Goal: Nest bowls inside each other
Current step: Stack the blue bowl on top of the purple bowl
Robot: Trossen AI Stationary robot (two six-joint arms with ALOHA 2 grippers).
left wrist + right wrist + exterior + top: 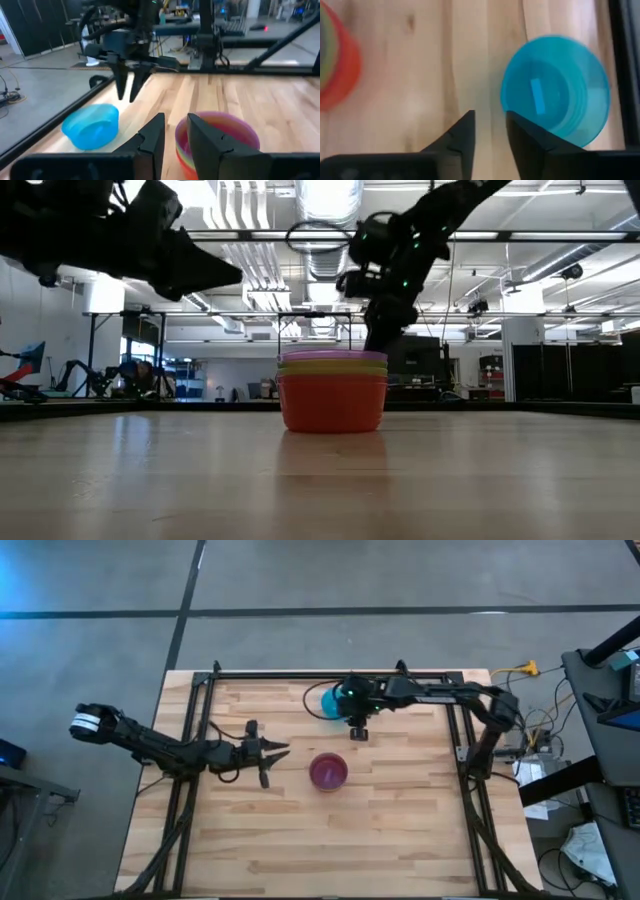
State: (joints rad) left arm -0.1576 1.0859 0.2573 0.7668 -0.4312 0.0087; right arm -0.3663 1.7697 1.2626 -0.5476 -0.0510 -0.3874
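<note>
A stack of nested bowls [328, 771] stands mid-table, orange outermost [332, 405], with yellow, green and purple rims above it and pink inside. A lone blue bowl [555, 95] lies on the wood near the far edge, mouth up [92, 125]. My right gripper [358, 732] hovers above the table just beside the blue bowl, on the side nearer the stack. It points steeply down, open [491, 125], touching nothing. My left gripper [278, 755] hangs level, to the left of the stack, open [175, 132] and empty.
A black metal frame [330, 672] borders the tabletop, with rails along the far, left and right sides. Bare wood spreads over the near half [330, 840]. Cables and equipment [560, 740] sit off the table's right side.
</note>
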